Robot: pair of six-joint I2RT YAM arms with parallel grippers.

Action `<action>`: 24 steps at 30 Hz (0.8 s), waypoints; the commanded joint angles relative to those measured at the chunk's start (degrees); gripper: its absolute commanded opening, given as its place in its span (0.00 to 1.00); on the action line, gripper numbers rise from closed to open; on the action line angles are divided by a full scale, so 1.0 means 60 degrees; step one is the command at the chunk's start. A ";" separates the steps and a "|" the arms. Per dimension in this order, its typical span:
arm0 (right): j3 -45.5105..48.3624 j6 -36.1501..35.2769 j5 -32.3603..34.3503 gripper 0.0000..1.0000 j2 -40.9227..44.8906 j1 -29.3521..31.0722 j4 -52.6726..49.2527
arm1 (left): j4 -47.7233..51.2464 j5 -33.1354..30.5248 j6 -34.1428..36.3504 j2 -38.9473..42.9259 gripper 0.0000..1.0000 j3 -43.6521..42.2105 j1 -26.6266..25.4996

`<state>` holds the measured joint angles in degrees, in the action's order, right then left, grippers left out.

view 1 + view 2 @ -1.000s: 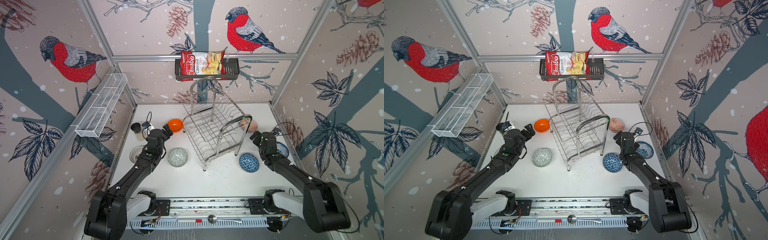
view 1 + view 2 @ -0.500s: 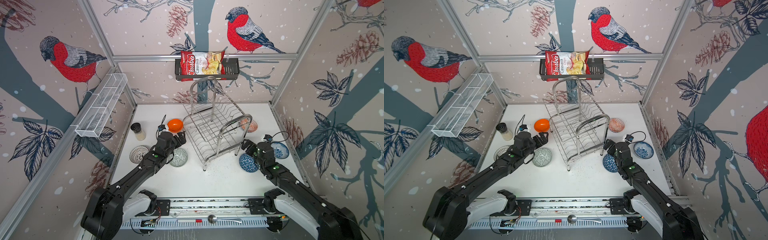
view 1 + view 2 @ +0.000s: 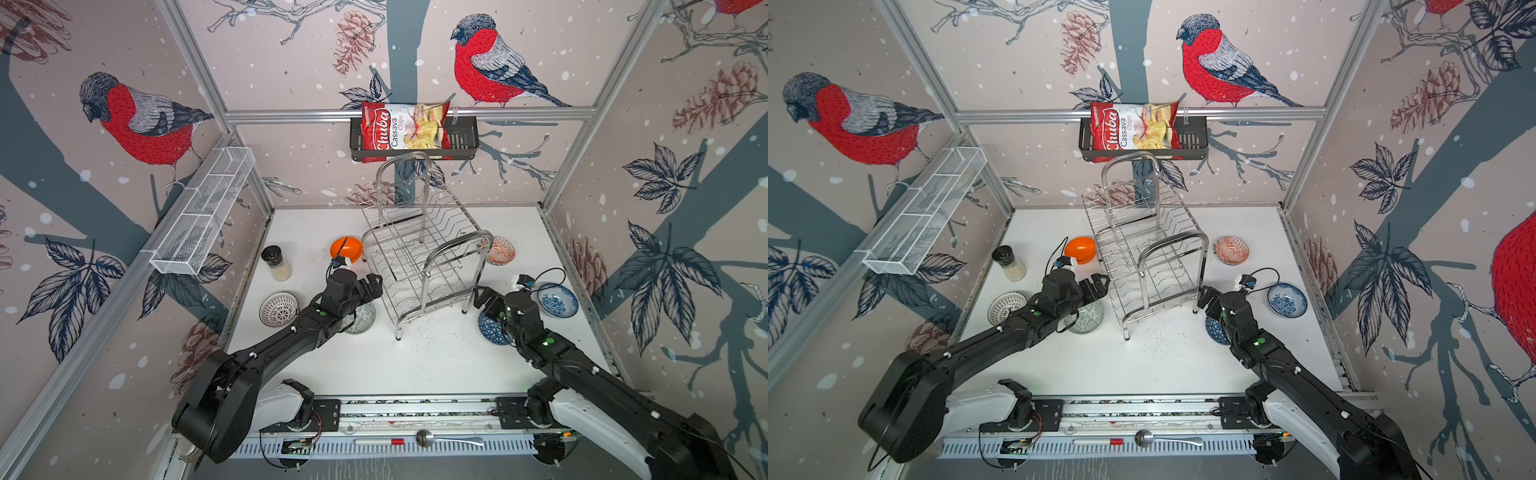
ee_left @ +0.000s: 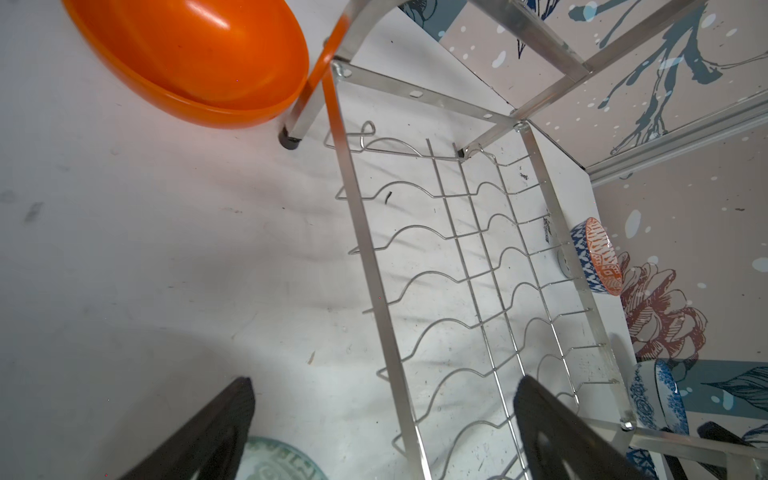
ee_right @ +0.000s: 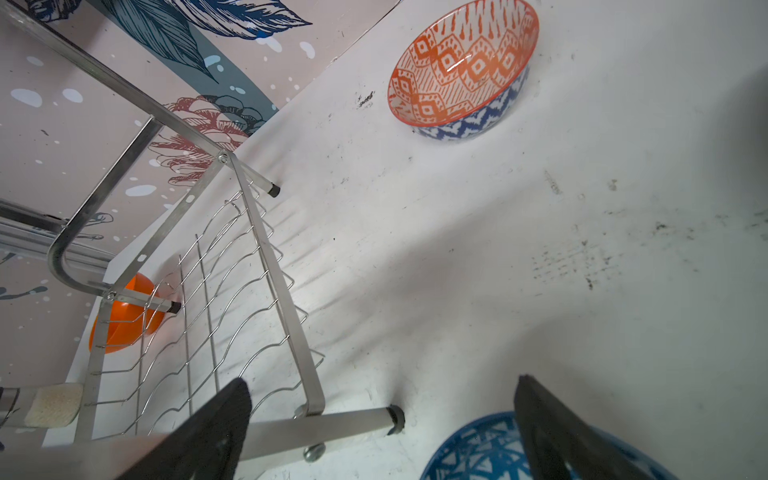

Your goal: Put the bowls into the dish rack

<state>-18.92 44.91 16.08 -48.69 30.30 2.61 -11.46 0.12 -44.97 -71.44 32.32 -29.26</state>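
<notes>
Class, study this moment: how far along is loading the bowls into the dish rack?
Done: nothing; the dish rack holds no bowl. In hand: nothing; the left gripper, open, hovers by the grey-green bowl, the right gripper, open, by the dark-blue triangle bowl. Left: all six, including the orange bowl, white-ribbed bowl, red-orange bowl and blue-floral bowl.

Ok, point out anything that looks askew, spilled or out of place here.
The dish rack sits askew, diagonal to the table edges. Fine dark specks lie scattered by its near foot, like a spill. A spoon lies on the front rail.
</notes>
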 commanded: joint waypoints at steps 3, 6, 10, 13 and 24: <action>-0.0458 -0.0013 0.0133 0.99 -0.0572 0.0018 0.0356 | -0.0535 0.0158 0.0069 -0.0581 0.97 0.0610 -0.0631; -0.0581 0.0070 0.0056 0.99 -0.0784 0.0018 0.0472 | -0.0591 0.0151 -0.0040 -0.0899 0.98 0.0812 -0.0859; -0.0671 0.0354 -0.0173 1.00 -0.0945 0.0018 0.0599 | -0.0711 0.0124 -0.0150 -0.1186 0.97 0.1011 -0.1128; -0.0663 0.0466 -0.0182 0.99 -0.1060 0.0018 0.0737 | -0.0868 0.0110 -0.0265 -0.1382 0.98 0.1099 -0.1289; -0.1211 0.0399 0.0053 1.00 -0.1609 -0.0167 0.0727 | -0.0926 0.0059 -0.0377 -0.2299 0.98 0.1991 -0.1880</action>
<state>-24.75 47.88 19.94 -57.67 29.47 3.81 -12.91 -5.06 -46.33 -84.40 42.70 -39.24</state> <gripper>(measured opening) 0.994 0.976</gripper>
